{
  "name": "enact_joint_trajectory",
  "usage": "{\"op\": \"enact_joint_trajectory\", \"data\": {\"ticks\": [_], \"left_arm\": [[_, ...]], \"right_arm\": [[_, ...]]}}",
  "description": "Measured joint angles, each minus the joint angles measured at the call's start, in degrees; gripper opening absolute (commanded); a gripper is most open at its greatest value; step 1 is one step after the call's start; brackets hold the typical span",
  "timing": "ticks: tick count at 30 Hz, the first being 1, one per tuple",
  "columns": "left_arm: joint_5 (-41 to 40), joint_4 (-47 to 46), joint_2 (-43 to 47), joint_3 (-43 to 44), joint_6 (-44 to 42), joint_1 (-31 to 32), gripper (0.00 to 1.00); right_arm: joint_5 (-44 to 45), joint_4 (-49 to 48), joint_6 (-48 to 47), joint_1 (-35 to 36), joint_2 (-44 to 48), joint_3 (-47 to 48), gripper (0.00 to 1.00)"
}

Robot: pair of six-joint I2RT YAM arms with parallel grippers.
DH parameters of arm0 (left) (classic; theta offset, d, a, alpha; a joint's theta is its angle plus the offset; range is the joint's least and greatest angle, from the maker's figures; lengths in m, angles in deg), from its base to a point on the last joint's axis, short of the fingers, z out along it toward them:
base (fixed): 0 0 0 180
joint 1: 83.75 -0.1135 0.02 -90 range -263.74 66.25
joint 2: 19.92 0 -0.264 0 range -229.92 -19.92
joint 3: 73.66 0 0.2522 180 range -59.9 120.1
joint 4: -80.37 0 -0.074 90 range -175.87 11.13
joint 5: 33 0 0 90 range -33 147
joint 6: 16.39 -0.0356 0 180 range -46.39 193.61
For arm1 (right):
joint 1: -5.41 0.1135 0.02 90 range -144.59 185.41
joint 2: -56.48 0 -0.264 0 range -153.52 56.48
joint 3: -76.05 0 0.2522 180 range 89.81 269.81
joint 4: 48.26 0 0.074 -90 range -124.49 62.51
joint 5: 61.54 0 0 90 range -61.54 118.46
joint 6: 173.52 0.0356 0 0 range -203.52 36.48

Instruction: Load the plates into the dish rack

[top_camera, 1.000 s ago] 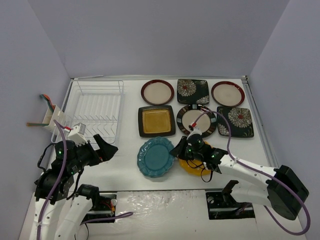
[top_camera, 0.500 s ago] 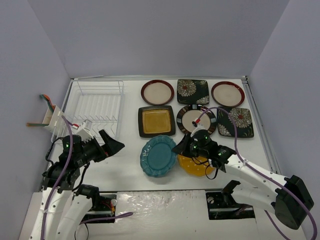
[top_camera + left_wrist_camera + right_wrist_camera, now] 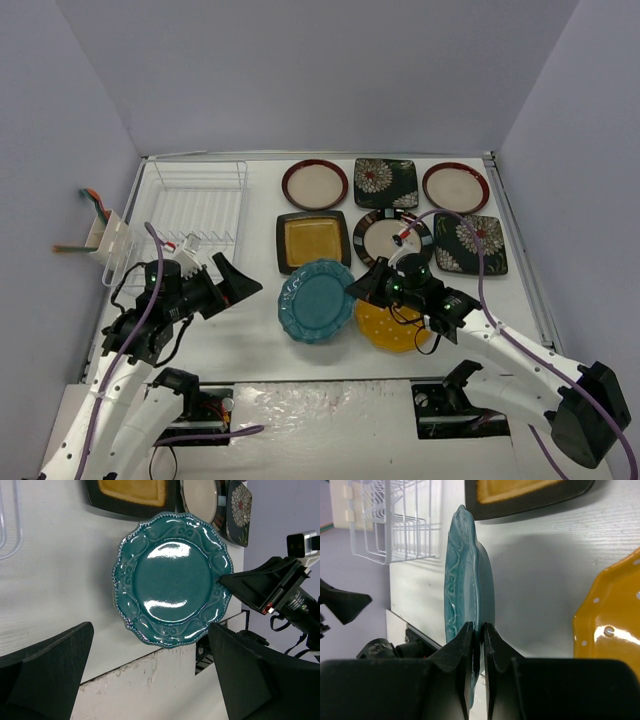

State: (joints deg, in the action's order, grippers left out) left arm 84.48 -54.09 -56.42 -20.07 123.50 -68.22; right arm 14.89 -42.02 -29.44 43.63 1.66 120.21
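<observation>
One white table (image 3: 250, 345) carries everything. The dish rack (image 3: 195, 215) stands at its far left and no plate is in it yet. Eight plates (image 3: 315, 183) can be counted in the top view, most of them in rows at the right of the rack.

The teal plate (image 3: 317, 300) is the one in work. It seems to hang a little above the table, between the two arms, with its far edge over the near edge of the black-amber plate (image 3: 313, 241). The right gripper (image 3: 362, 287) is closed narrowly on its right rim only, and the yellow plate (image 3: 392, 325) lies just beside it. The left gripper (image 3: 235, 288) is spread wide and empty, turned to the teal plate but well apart from it.

The main danger is probably the grip. The pinch is thin, on a glossy, wavy rim, so the plate may turn or slide out between the fingers (image 3: 465, 640) and drop on the plates below. If a handover is planned, a release before the left side closes would also drop it.
</observation>
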Motion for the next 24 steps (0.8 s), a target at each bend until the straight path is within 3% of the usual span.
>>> {"op": "enact_joint_trajectory", "data": {"ticks": [5, 16, 24], "left_arm": [[-1.17, -1.98, -5.17, 1.18, -0.02, 3.61, 0.97], [-0.88, -8.84, -10.98, 3.85, 0.71, 3.91, 0.97], [2.28, -16.69, -13.11, 3.91, 4.18, 3.91, 0.80]], "right_arm": [[-0.55, -1.20, 0.41, -0.39, 0.00, 3.09, 0.00], [-2.99, -8.56, 2.61, -1.35, -0.13, 7.64, 0.00], [-5.55, -13.32, 4.72, -2.81, -1.19, 7.64, 0.00]]}}
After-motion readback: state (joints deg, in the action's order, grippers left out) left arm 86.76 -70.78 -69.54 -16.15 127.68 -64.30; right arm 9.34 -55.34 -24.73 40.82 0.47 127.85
